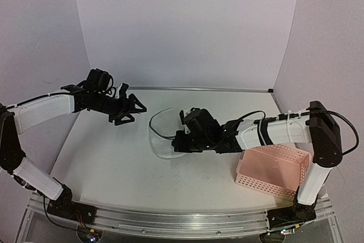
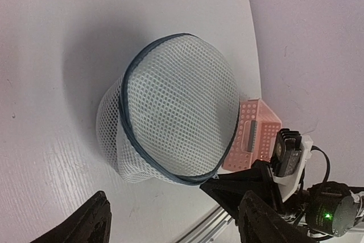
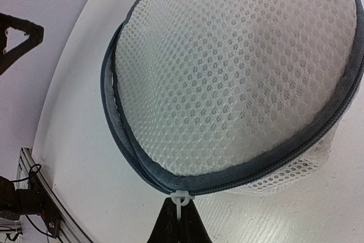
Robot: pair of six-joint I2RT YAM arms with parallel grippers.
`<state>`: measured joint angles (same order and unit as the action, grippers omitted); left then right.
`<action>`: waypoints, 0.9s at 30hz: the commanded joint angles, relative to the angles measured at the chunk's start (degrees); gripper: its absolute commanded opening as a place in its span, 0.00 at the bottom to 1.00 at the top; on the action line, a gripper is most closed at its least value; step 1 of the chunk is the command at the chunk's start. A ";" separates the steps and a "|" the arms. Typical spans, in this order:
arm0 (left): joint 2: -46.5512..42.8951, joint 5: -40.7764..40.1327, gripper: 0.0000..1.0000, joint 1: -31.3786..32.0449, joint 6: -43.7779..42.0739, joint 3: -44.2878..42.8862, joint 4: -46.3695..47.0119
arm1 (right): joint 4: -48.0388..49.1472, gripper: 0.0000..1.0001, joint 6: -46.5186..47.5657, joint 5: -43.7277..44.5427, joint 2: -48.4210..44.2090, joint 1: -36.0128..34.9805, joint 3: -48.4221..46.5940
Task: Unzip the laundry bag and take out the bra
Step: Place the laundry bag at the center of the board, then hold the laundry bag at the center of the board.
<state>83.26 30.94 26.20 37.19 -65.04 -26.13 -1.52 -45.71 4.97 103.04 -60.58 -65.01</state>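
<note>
The laundry bag (image 1: 161, 135) is a round white mesh cylinder with a dark zipper rim, standing tilted in the middle of the table. It also shows in the left wrist view (image 2: 176, 103) and the right wrist view (image 3: 239, 72). My right gripper (image 3: 181, 223) is shut on the white zipper pull (image 3: 181, 198) at the rim's near side, and it shows from above (image 1: 175, 141) at the bag's right edge. My left gripper (image 1: 131, 112) is open and empty, hovering to the left of the bag and apart from it (image 2: 170, 229). The bra is hidden.
A pink perforated basket (image 1: 274, 169) stands at the front right beside the right arm, and shows behind the bag in the left wrist view (image 2: 254, 135). White walls close off the back and both sides of the table (image 1: 102, 157).
</note>
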 commanded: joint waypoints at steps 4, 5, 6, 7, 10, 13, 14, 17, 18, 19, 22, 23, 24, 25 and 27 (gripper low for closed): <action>-5.03 4.07 0.78 3.23 14.50 10.69 17.10 | 2.84 0.00 -1.04 -1.68 2.12 -0.51 -5.56; -5.11 3.97 0.79 4.14 16.12 11.77 18.83 | 2.89 0.00 -1.00 -1.72 2.22 -0.58 -5.86; -5.13 3.81 0.79 4.98 18.15 13.01 21.45 | 2.91 0.00 -0.96 -1.83 2.37 -0.64 -6.03; -5.06 3.78 0.79 5.99 21.82 14.72 24.69 | 2.88 0.00 -0.81 -1.95 2.46 -0.76 -6.10; -3.70 3.19 0.79 8.46 28.06 18.10 33.42 | 2.92 0.00 -0.93 -1.90 2.60 -0.98 -6.11; -2.05 0.48 0.79 10.39 30.48 18.82 35.70 | 3.14 0.00 -0.96 -1.87 2.36 -1.08 -5.59; -1.67 0.09 0.79 10.63 31.36 19.13 36.89 | 3.14 0.00 -0.96 -1.89 2.20 -1.12 -5.38; -0.01 -0.64 0.79 11.38 32.89 19.04 38.90 | 3.48 0.00 -0.96 -1.90 1.80 -1.32 -4.59; 0.74 -0.92 0.79 11.70 33.21 18.74 39.26 | 3.52 0.00 -0.96 -1.94 1.62 -1.38 -4.32; 1.55 -0.96 0.79 11.98 33.49 18.32 39.57 | 3.69 0.00 -0.88 -1.90 1.37 -1.39 -4.07; 4.20 -0.86 0.78 12.60 34.07 17.73 40.40 | 4.06 0.00 -0.68 -1.73 0.63 -1.44 -3.28; 4.72 -1.01 0.78 12.69 34.32 17.78 40.76 | 4.15 0.00 -0.57 -1.68 0.40 -1.39 -3.06; 5.04 -1.27 0.77 12.73 34.41 17.76 41.07 | 4.22 0.00 -0.52 -1.52 0.14 -1.43 -2.77; 5.45 -1.48 0.77 12.82 34.46 17.75 41.33 | 4.32 0.00 -0.45 -1.42 -0.12 -1.46 -2.49; 6.45 -1.61 0.76 12.87 34.71 17.72 41.95 | 4.56 0.00 -0.22 -1.29 -0.58 -1.48 -1.92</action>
<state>88.55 30.33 38.72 70.50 -45.69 10.85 -0.12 -46.33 3.25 105.34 -61.65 -68.14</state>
